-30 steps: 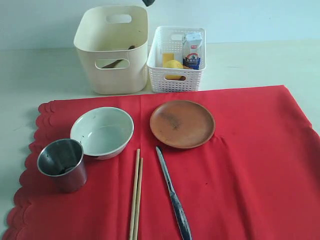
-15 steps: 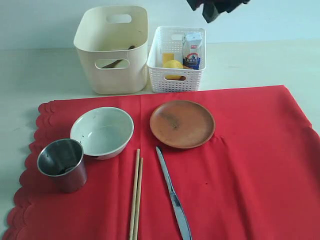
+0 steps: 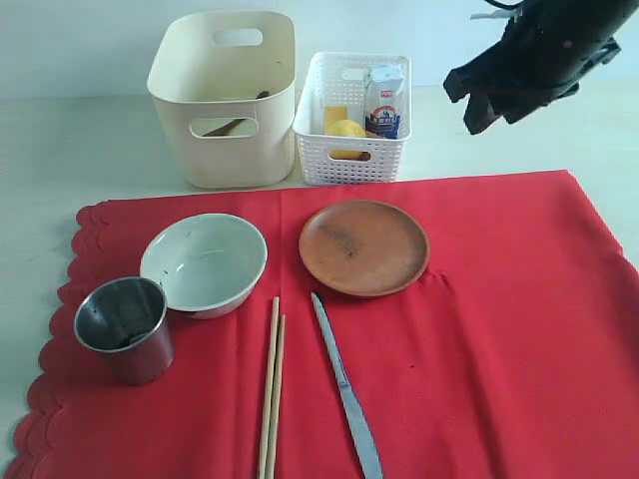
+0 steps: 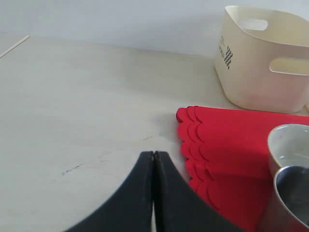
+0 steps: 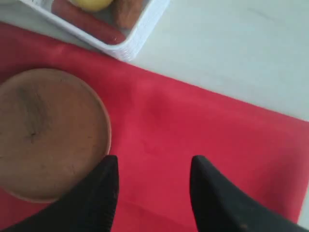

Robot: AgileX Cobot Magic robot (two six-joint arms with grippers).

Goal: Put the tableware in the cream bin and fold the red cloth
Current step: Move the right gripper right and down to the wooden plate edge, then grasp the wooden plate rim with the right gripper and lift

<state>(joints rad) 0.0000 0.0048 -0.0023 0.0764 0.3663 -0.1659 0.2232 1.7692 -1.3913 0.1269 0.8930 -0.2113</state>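
On the red cloth lie a white bowl, a steel cup, a brown plate, wooden chopsticks and a silver knife. The cream bin stands behind the cloth, and a dark spoon shows through its cut-out. My right gripper hangs open high over the cloth's far right; in its wrist view the right gripper is empty beside the plate. My left gripper is shut and empty over bare table, next to the cloth's scalloped edge and the cup.
A white perforated basket to the right of the bin holds a milk carton, a lemon and other food. Pale tabletop surrounds the cloth. The left arm is outside the exterior view.
The right arm has come into the exterior view from the top edge and moved right and down. The tableware and cloth have not moved.
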